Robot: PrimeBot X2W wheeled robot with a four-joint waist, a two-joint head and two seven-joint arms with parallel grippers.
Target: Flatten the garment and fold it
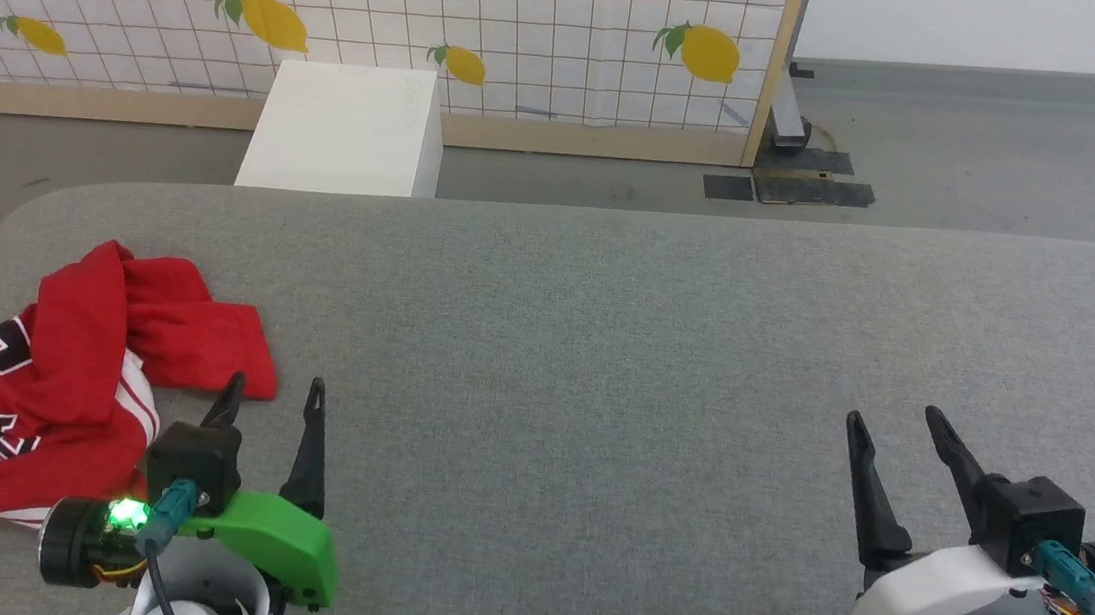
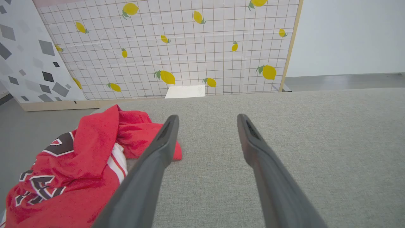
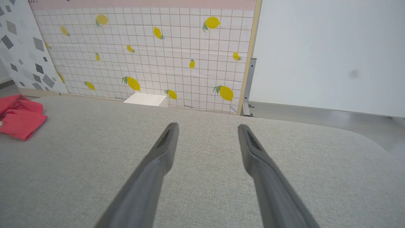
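Grey woven fabric covered the counter (image 1: pixel 603 353), which had rounded corners.

The garment (image 1: pixel 48 380) lay crumpled in a heap at the counter's left side, close to the edge. It was not flattened or folded. Mostly red cloth showed. Parts of black, white-outlined lettering showed on the left of the heap, and a white strip with red striping showed low in the middle. One plain red flap reached out to the right, lying flat on the fabric.

The left pincer (image 1: pixel 277 382) stood wide with nothing between its fingers, well above the counter just right of the heap. Its outer finger was higher than the red flap and not touching it. In the left wrist view that finger overlapped the flap's edge.

The right pincer (image 1: pixel 893 415) was also spread wide and empty over bare fabric at the near right, well apart from the garment.

Beyond the counter's far edge, a white box (image 1: pixel 348 133) stood on the grey floor (image 1: pixel 974 158) in front of a gridded panel printed with lemons (image 1: pixel 534 25).
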